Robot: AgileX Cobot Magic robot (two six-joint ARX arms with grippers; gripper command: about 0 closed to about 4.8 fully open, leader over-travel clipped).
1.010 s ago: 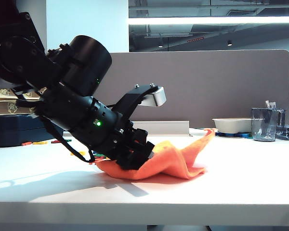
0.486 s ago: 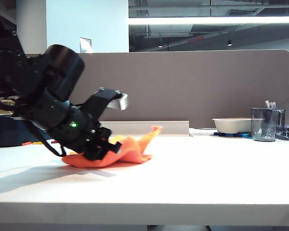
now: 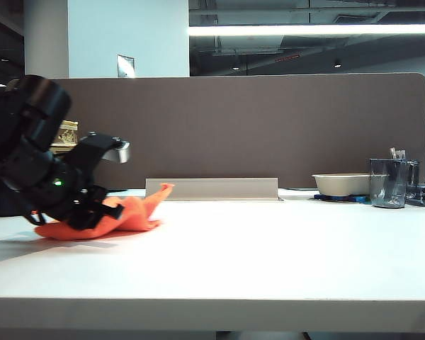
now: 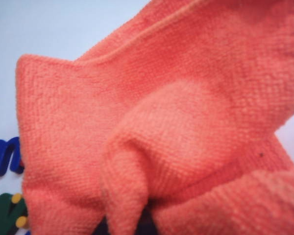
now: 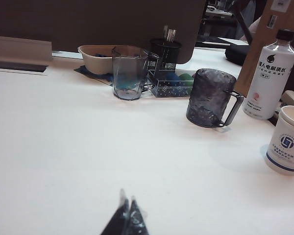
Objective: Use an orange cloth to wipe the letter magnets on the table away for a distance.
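Observation:
The orange cloth (image 3: pixel 136 214) lies bunched on the white table (image 3: pixel 269 248) at the left of the exterior view, one corner sticking up. My left gripper (image 3: pixel 92 212) is shut on it and presses it against the table top. In the left wrist view the cloth (image 4: pixel 176 112) fills almost the whole frame, and a fold of it is pinched in the left gripper (image 4: pixel 130 227). Beside the cloth's edge lie letter magnets: a blue one (image 4: pixel 2 156) and a green one with yellow dots (image 4: pixel 7 210). My right gripper (image 5: pixel 127 208) hangs shut and empty over bare table (image 5: pixel 63 147).
A brown partition (image 3: pixel 269 127) closes the back, with a grey strip (image 3: pixel 211 188) at its foot. At the far right stand a bowl (image 3: pixel 340 184) and a clear cup (image 3: pixel 388 183). The right wrist view shows a glass (image 5: pixel 129 72), dark mug (image 5: pixel 209 98), bottle (image 5: pixel 269 81) and paper cup (image 5: pixel 288 139).
The left arm has swept leftward across the table, dragging the orange cloth from the middle to the far left. The grip on it has tightened.

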